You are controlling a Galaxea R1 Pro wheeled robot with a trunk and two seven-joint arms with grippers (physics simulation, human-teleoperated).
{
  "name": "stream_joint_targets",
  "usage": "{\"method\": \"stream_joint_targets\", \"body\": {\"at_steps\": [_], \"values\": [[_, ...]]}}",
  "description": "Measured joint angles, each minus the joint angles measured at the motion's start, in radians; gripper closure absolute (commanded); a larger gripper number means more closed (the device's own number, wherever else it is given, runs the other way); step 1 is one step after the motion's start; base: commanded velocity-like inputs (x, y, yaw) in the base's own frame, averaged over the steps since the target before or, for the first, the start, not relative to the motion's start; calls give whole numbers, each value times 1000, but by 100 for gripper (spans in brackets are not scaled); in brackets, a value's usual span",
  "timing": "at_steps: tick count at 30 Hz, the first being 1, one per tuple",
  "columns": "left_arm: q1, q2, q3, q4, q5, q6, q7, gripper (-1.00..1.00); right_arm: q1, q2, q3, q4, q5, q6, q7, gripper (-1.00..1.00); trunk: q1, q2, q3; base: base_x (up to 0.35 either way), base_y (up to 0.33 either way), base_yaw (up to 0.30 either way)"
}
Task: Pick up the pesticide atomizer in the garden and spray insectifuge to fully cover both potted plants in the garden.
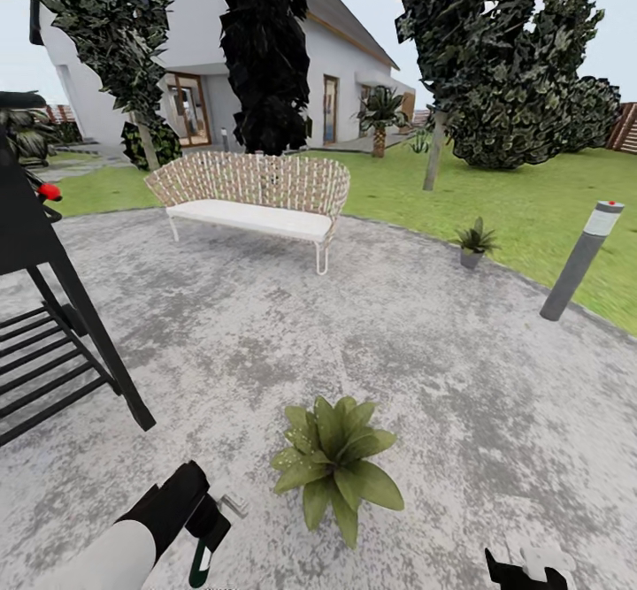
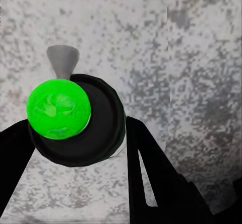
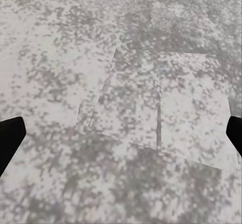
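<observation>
Gripping pesticide atomizer [image 1: 203, 562], part hidden | right gripper [image 1: 528, 575] cut off

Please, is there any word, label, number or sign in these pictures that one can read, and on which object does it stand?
There is no readable text.
The pesticide atomizer, held in the left pincer, has a white patch, but it is too small and blurred to read.
The grey post on the lawn has a red band, no letters.

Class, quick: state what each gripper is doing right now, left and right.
Left gripper: closed on the pesticide atomizer.
Right gripper: open, holding nothing, fingers spread over the stone patio.
</observation>
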Motion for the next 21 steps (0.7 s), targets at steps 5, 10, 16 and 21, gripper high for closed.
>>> {"method": "stream_joint_targets", "body": {"at_steps": [5,10,16,21], "values": [[-5,-10,-26,-5,-1,6,0,100,0,0,0,0,0,0,0,-100,0,0,0,0,-1,16],[-17,0,-77,6,3,44,-9,100,0,0,0,1,0,0,0,-100,0,0,-1,0,0,1],[-16,2,-88,5,4,122,-34,100,0,-3,-1,2,0,0,0,-100,0,0,-1,0,0,0],[-4,16,-110,8,-66,122,-40,100,0,-3,-1,1,0,0,-1,-100,0,0,-1,0,0,131]]}}
